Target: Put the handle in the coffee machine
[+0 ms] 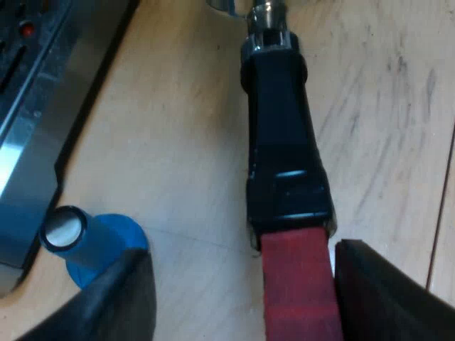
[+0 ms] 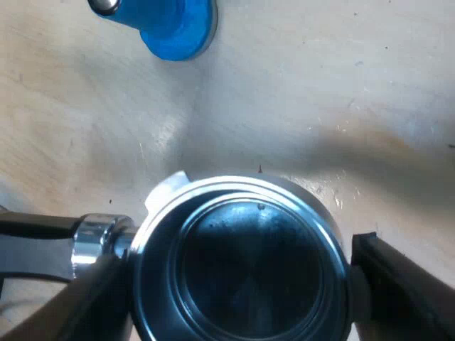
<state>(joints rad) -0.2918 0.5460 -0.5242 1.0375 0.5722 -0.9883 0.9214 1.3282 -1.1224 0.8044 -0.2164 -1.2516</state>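
The metal holder's dark handle (image 1: 281, 142) runs over the wooden table, and its red end (image 1: 298, 291) lies between the fingers of my left gripper (image 1: 242, 252). That gripper is open: one finger (image 1: 384, 291) is close against the red end, the other (image 1: 114, 298) stands well apart from it. The holder's round metal basket (image 2: 238, 270) faces up with a dark, empty inside. My right gripper (image 2: 238, 266) is shut on the basket, a finger (image 2: 402, 284) pressed to each side of its rim.
A blue tamper (image 1: 99, 245) stands on the table near my left gripper's free finger; the blue tamper (image 2: 170, 25) is also beyond the basket. The espresso machine's metal base (image 1: 35, 121) sits close to the tamper. Bare wooden table (image 2: 320, 92) surrounds the holder.
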